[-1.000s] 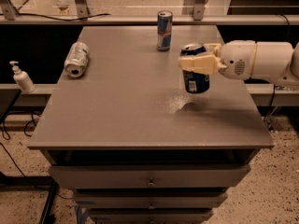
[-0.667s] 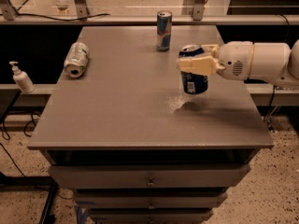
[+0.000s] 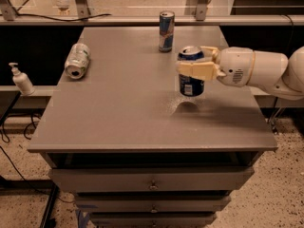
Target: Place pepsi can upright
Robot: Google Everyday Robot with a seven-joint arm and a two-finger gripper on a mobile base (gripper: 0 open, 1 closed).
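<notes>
The pepsi can (image 3: 191, 83), dark blue with a silver top, is upright and held just above the grey table (image 3: 118, 108), right of centre. My gripper (image 3: 195, 64) reaches in from the right on a white arm and is shut on the can's upper half, one cream finger across its front. The can's shadow lies on the table just below it.
A slim blue-and-silver can (image 3: 166, 31) stands upright at the back centre. A silver-and-green can (image 3: 77, 61) lies on its side at the left. A white pump bottle (image 3: 21, 79) stands on a ledge left of the table. Drawers are below the front edge.
The can and gripper have shifted very slightly; the can sits a touch further left. Nothing else has moved.
</notes>
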